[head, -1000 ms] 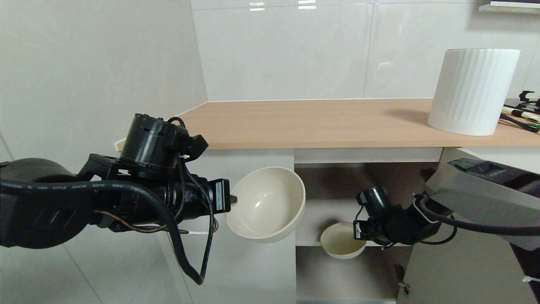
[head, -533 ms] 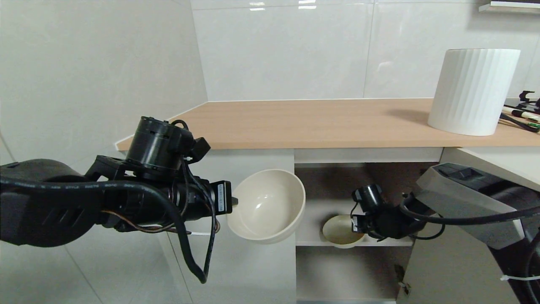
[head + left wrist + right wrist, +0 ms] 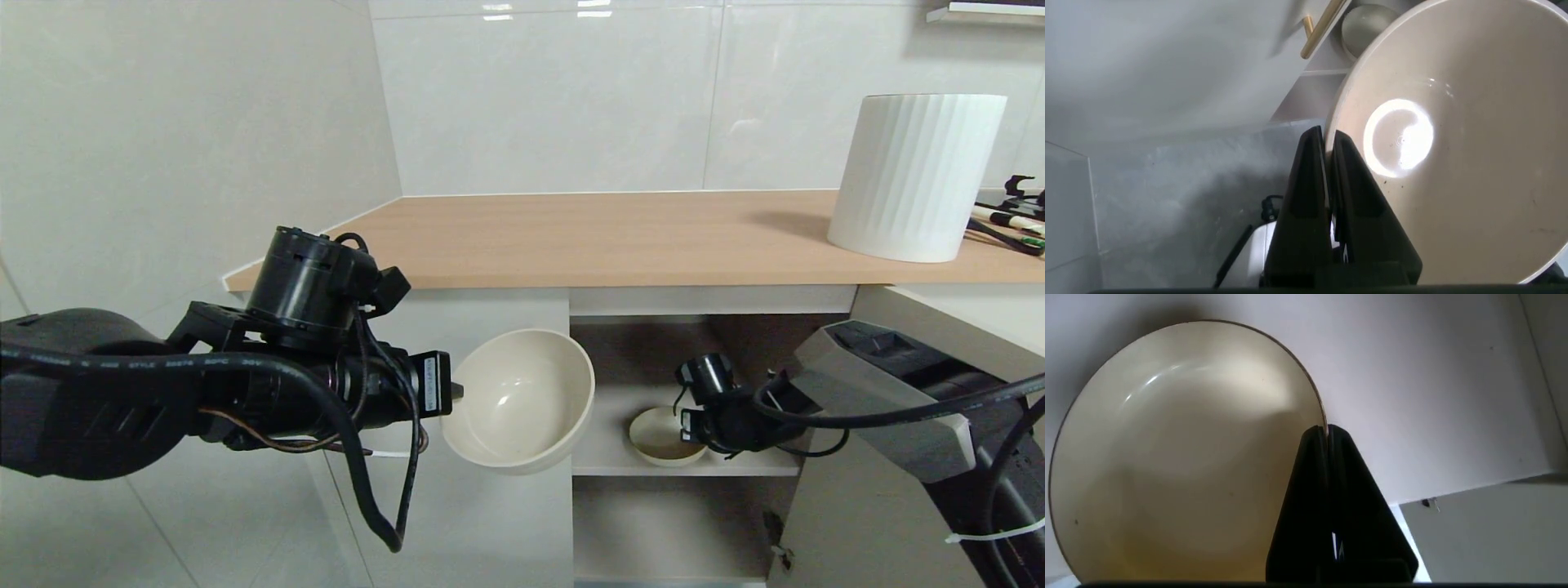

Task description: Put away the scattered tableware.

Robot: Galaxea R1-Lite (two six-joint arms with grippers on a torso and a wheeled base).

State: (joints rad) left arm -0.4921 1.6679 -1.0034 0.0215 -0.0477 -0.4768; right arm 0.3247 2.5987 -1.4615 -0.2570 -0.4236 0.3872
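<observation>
Placing step: my right fingers [image 3: 1333, 508] clamp the small shallow cream bowl [image 3: 657, 434], white cabinet shelf [image 3: 606, 451] just below; left fingers [image 3: 1311, 189] clamp the large deep cream bowl [image 3: 522, 400]; I'd release next.

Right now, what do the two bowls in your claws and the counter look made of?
Larger bowl, left claw: glossy cream ceramic or melamine, cannot tell which; bright glare spot inside. Smaller bowl, right claw: same cream look, softer sheen, thin dark-edged rim. Counter: matt wood grain, likely laminate.
</observation>
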